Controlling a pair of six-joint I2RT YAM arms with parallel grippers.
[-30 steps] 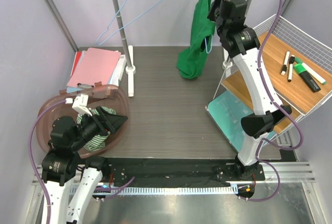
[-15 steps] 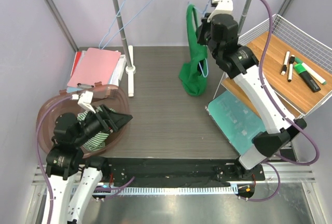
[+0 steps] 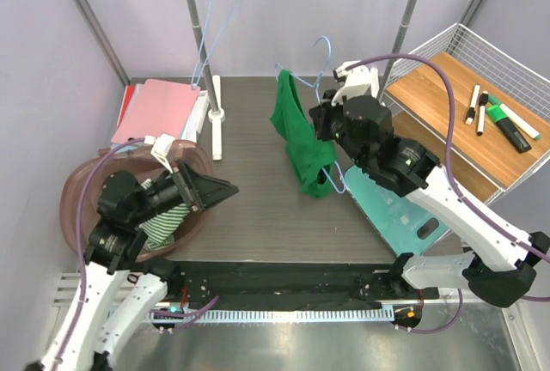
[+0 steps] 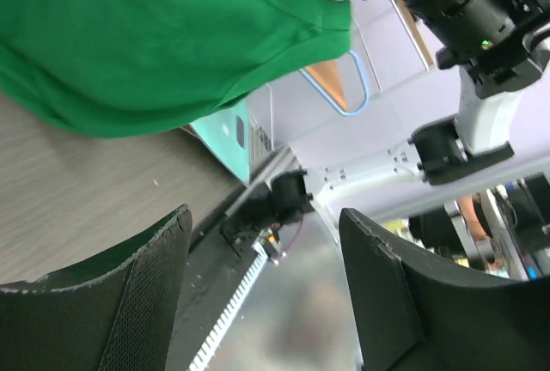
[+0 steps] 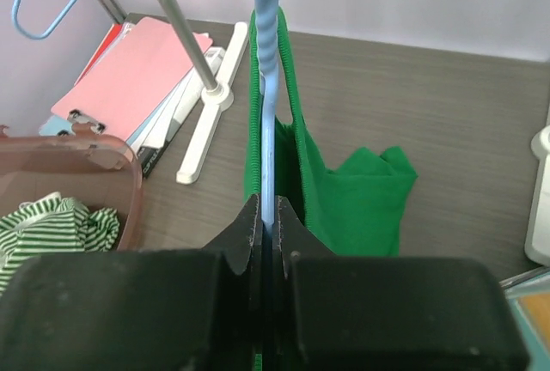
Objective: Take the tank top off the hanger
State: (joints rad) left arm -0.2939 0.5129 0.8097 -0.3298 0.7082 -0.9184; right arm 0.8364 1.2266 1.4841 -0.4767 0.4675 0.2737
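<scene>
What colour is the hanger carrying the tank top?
Light blue hanger, clearest in the right wrist view.

End effector (image 5: 267, 213) pinching light-blue hanger (image 5: 269, 62), green tank top (image 5: 352, 199) draped on it

The green tank top (image 3: 296, 130) hangs limp from the pale blue wire hanger (image 5: 268, 62), its straps looped over it and its hem dangling low over the middle of the desk (image 3: 258, 208). I hold the hanger upright, clamped in my right pincer (image 5: 268, 216).
</scene>
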